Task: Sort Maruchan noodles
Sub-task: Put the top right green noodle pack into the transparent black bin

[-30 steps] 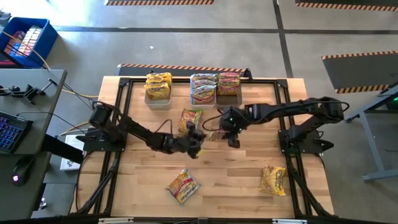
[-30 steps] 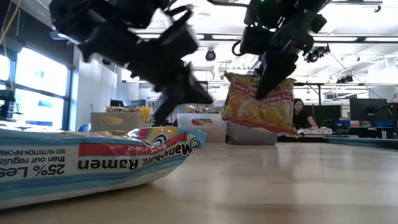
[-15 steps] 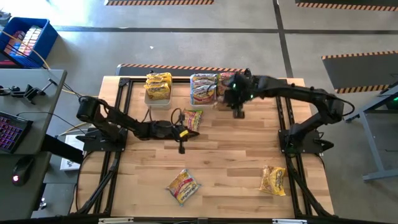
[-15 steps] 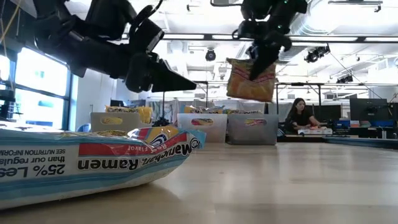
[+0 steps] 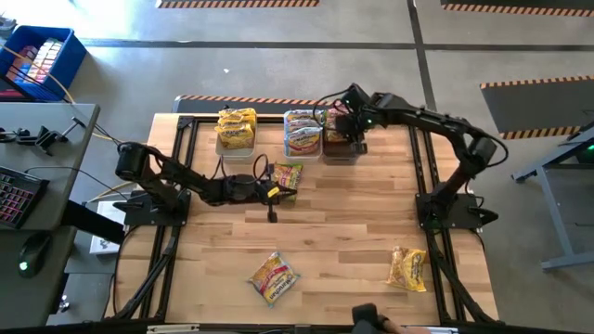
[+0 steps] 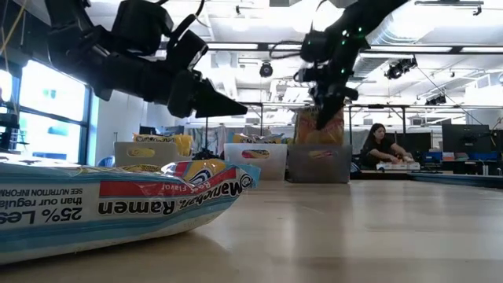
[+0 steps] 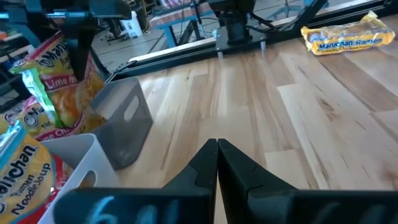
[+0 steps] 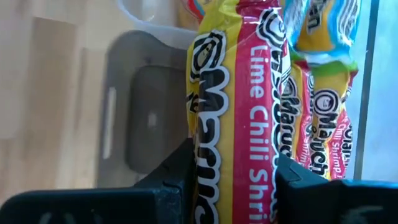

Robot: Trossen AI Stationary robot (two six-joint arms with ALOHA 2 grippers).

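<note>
Red-striped Lime Chili packet (image 8: 239,124) is pinched by the right gripper (image 5: 350,130) over the dark bin (image 5: 342,148) for sorting, while the left gripper (image 5: 271,213) is kept shut, empty.

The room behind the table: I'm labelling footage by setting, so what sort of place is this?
Probably a robotics lab or workshop: exposed ceiling ducts, a person at a bench with monitors, and hazard-striped floor markings around the wooden table.
</note>
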